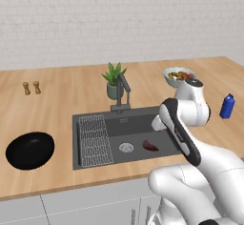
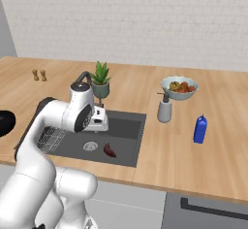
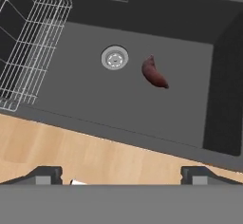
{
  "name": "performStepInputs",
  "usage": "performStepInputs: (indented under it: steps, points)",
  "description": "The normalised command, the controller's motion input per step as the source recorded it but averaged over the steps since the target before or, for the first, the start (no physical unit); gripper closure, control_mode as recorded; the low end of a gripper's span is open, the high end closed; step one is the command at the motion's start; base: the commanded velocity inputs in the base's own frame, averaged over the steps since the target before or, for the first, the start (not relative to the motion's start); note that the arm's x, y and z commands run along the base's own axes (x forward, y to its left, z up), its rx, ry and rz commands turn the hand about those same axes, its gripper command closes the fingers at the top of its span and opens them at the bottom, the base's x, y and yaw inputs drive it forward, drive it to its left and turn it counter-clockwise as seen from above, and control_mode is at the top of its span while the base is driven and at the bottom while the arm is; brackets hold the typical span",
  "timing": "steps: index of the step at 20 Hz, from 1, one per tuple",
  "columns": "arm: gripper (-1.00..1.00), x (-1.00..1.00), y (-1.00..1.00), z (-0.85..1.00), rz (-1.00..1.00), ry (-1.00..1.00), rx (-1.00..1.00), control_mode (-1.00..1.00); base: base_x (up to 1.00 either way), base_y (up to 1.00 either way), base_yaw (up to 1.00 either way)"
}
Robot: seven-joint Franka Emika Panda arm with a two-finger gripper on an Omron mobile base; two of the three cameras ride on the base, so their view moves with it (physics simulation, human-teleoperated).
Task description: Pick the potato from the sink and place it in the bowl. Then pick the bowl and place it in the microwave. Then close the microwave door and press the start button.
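Left base view: you see the black bowl (image 1: 29,149) on the desk (image 1: 62,100), left of the sink (image 1: 124,138); the potato (image 1: 150,146) lies just right of the drain (image 1: 126,147). Right base view: a blue bottle (image 2: 200,129) and soap dispenser (image 2: 165,108) appear. Hand view: the end effector (image 3: 121,174) hangs wide open, empty; the potato's long axis runs diagonally. No legible writing.

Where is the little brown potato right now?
The potato lies on the floor of the sink, just right of the round drain in the hand view, across the basin from the wire rack.
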Motion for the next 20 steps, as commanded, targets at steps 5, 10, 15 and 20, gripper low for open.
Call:
performStepInputs:
  steps: [5, 10, 15, 20]
  points:
    - [-1.0, 0.41, -0.17, -0.47, 0.07, 0.0, 0.0, -1.0, 0.0, 0.0, 0.0]
    - [-1.0, 0.5, -0.02, -0.36, 0.03, 0.04, 0.0, -1.0, 0.0, 0.0, 0.0]
    - [-1.0, 0.51, 0.0, -0.32, 0.02, 0.09, 0.0, -1.0, 0.0, 0.0, 0.0]
    - [-1.0, 0.5, -0.02, -0.19, 0.0, 0.19, 0.0, -1.0, 0.0, 0.0, 0.0]
